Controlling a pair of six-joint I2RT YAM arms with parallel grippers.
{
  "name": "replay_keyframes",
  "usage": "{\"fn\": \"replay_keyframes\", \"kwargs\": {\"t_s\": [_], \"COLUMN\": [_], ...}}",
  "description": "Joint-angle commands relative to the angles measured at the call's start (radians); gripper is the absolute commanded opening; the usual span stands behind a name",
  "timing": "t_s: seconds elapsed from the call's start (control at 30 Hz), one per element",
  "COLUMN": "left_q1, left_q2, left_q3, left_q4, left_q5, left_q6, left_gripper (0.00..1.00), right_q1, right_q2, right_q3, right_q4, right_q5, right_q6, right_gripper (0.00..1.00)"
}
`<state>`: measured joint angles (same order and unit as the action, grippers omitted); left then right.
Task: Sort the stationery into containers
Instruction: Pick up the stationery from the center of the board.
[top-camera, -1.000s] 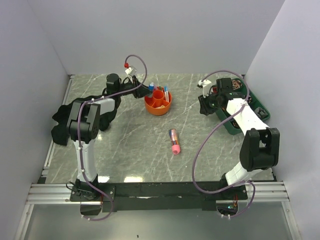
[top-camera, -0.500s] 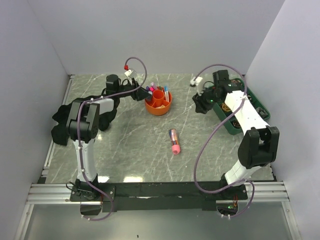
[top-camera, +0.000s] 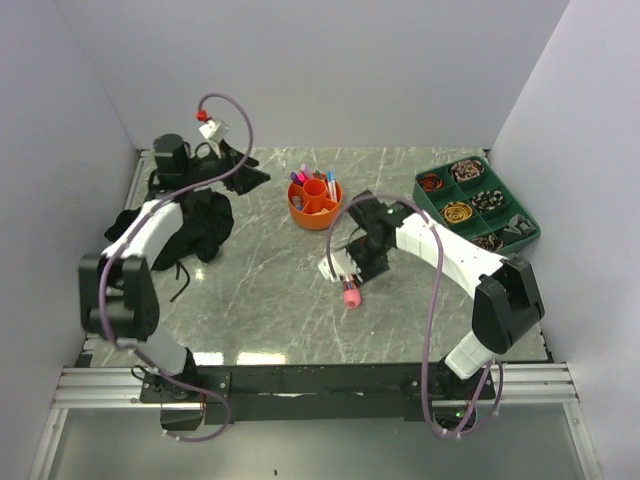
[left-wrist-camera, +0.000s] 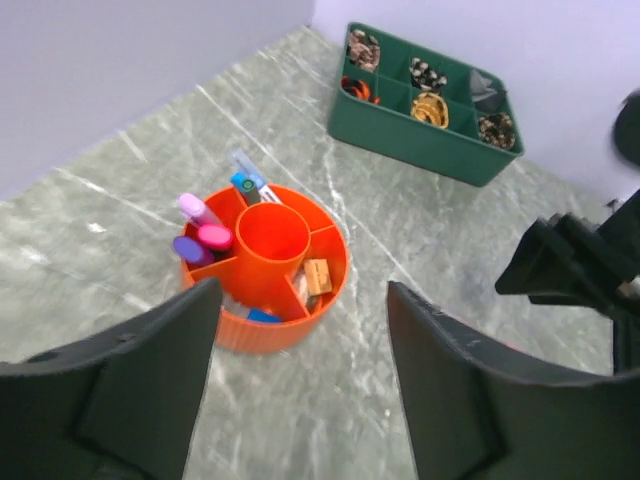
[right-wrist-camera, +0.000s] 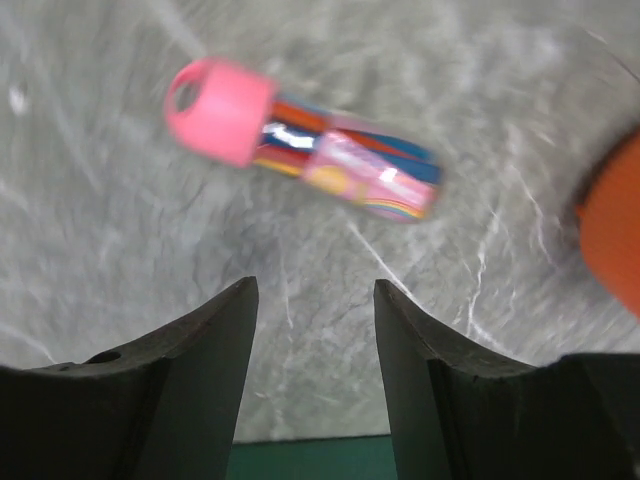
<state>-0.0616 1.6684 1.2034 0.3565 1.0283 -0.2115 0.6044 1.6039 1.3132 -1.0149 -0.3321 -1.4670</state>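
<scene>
The round orange holder (top-camera: 315, 203) stands at the back middle of the table with several pens and markers upright in it. The left wrist view shows it (left-wrist-camera: 262, 322) holding purple and pink markers, a blue pen and a tan eraser. A pink-capped patterned marker (top-camera: 351, 296) lies on the table in front of it. My right gripper (top-camera: 350, 270) hovers open just over this marker (right-wrist-camera: 310, 150), with the marker beyond its fingertips (right-wrist-camera: 225, 330). My left gripper (top-camera: 255, 173) is open and empty, left of the holder and apart from it.
A dark green compartment tray (top-camera: 478, 203) with small items sits at the back right and also shows in the left wrist view (left-wrist-camera: 400, 135). A black cloth bundle (top-camera: 195, 225) lies at the left under my left arm. Grey walls close in three sides.
My left gripper has drawn back left from the holder, where more markers now stand. My right arm has swung from the green tray down to the marker on the table.
</scene>
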Motion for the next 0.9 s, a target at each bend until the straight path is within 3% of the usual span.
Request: {"fn": "replay_keyframes", "kwargs": {"t_s": [0.0,0.23,0.43,0.6,0.87], "left_q1": [0.057,0.154,0.269,0.313,0.356], "left_q2": [-0.202,-0.527,-0.663,-0.719,-0.768], "left_q3": [-0.037,-0.188,-0.280,-0.278,-0.317], "left_q4": [-0.220,-0.378,-0.410,-0.488,-0.473], "left_q5": [0.009,-0.072,-0.093,-0.102,-0.108], "left_q6": [0.138,0.164,0.096,0.115,0.063], "left_gripper": [0.77,0.86,0.92,0.93,0.93], "right_q1": [0.034,0.051,0.069,0.092,0.118], "right_q2": [-0.065,-0.004,0.036,0.112,0.160], "right_q3": [-0.090,-0.045,-0.066,-0.026,-0.040], "right_q4": [0.042,0.035,0.070,0.052,0.019], "right_q5": [0.142,0.150,0.140,0.156,0.171], "right_q6": [-0.373,-0.734,-0.981,-1.075,-1.156], "right_gripper": [0.58,0.58,0.59,0.59,0.59]}}
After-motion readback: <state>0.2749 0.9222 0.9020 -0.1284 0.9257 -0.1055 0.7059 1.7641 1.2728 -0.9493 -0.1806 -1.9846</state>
